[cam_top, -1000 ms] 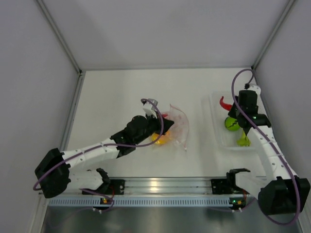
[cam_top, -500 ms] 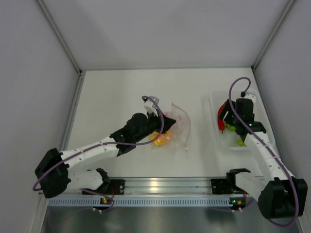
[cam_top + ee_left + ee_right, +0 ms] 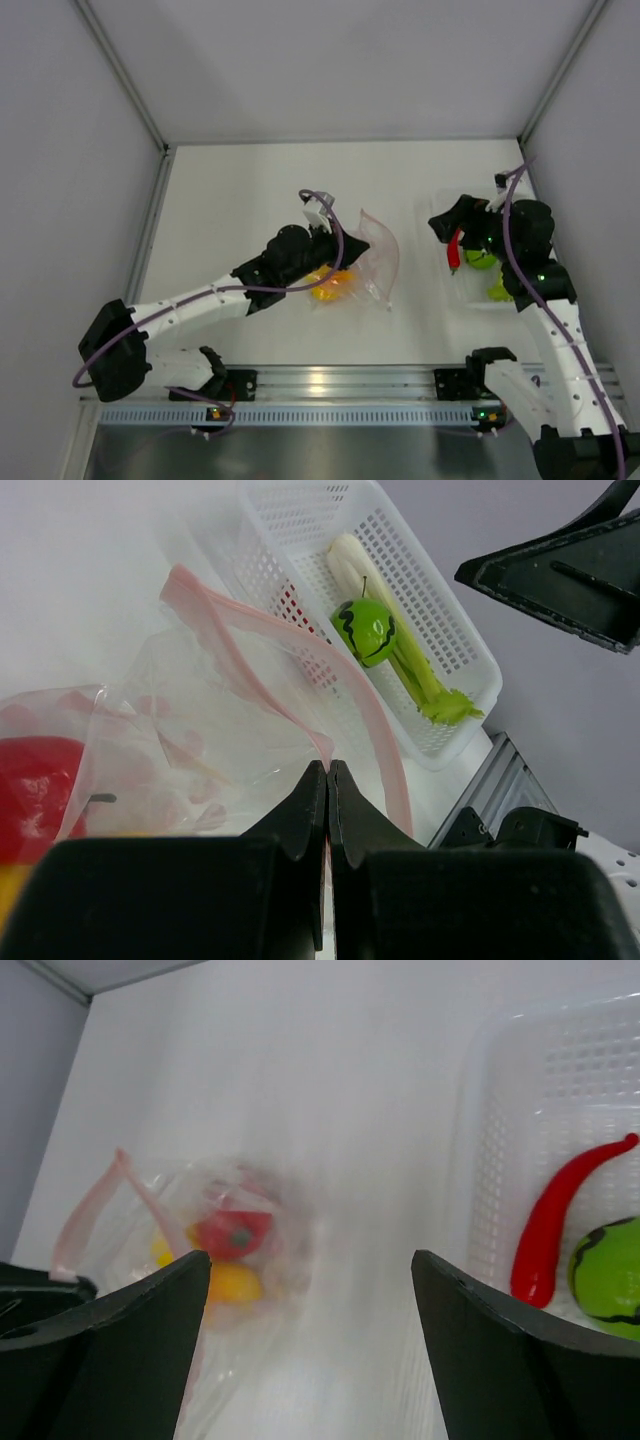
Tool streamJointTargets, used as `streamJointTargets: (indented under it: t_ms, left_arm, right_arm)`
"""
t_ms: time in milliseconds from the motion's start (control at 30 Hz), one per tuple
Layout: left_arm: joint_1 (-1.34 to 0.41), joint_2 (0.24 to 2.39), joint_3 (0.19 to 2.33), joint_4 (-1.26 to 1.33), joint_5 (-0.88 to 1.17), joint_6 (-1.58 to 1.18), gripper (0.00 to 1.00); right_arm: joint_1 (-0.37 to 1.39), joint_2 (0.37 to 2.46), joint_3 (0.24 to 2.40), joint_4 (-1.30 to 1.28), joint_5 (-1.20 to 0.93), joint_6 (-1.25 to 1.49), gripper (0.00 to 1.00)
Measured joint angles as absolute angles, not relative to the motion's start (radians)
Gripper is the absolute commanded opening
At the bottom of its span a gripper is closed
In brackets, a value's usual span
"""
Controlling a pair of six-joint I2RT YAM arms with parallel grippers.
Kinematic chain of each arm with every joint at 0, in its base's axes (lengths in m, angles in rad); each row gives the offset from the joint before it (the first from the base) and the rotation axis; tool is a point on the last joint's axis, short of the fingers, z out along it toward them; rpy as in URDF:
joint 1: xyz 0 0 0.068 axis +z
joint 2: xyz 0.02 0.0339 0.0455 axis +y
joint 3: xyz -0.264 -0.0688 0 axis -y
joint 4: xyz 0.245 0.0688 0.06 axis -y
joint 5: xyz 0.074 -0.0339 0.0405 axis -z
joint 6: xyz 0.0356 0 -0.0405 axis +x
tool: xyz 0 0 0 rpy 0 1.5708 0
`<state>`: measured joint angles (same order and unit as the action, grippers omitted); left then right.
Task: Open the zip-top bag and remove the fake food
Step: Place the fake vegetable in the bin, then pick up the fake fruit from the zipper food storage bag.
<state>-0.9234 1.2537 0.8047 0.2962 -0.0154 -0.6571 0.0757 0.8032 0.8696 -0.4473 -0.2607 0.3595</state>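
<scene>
Pinching bag film in left gripper, fingers pressed together on it just under zip strip, mouth looking open. Hovering right gripper with jaws wide apart and empty; pepper and yellow piece lying inside bag ahead-left of it, chili and green ball lying in tray at its right. Probably best: holding left pinch high and steady, reaching right fingers in through the mouth, closing on pepper alone, avoiding film.

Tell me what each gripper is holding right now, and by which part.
The left gripper pinches the bag by its mouth edge, at the pink zip strip. The right gripper is open and holds nothing.
</scene>
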Motion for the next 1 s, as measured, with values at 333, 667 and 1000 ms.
streamJointTargets:
  t_ms: [333,667,1000]
  left_arm:
    - [-0.923,1.326,0.883,0.285,0.015,-0.686,0.00]
    - [-0.956,1.408,0.983,0.279,0.017,-0.739,0.00]
    - [-1.032,1.451,1.034,0.234,-0.121,-0.775,0.00]
  right_arm:
    - [0.403,0.834,0.897,-0.467,-0.272,0.483,0.09]
    - [0.604,0.911,0.965,-0.487,-0.079,0.561,0.07]
    - [0.606,0.956,0.983,-0.555,0.083,0.570,0.04]
